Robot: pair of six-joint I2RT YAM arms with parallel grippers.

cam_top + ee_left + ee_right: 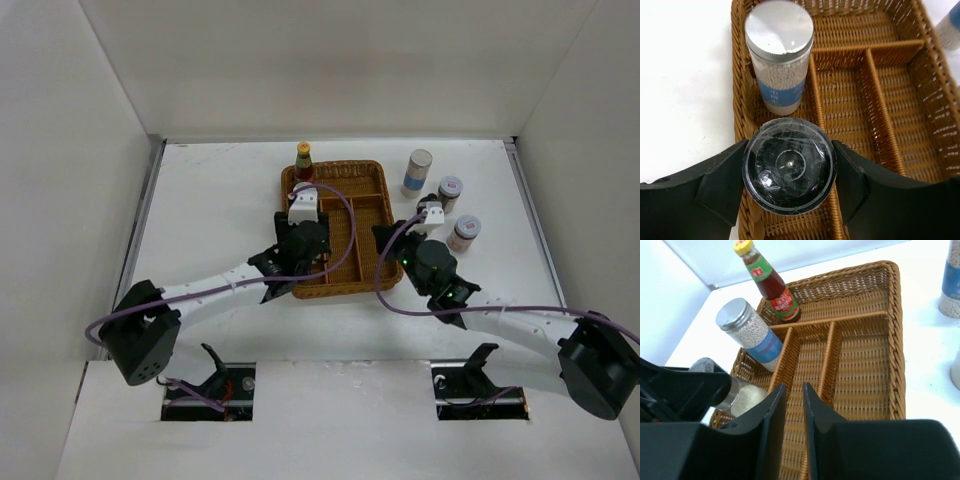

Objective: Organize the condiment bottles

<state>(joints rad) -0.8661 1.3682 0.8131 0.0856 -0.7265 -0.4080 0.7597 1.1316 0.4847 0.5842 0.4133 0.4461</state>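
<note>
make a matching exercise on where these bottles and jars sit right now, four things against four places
Things:
1. sauce bottle
2. silver-lidded jar
3. dark-lidded jar
4. pink-labelled jars

Places:
a. on the table, right of the tray
b. gripped in the left claw
c. in the tray's far compartment
d. standing free in the tray's left compartment

Pairs: 1-c, 2-d, 3-b, 4-a
</note>
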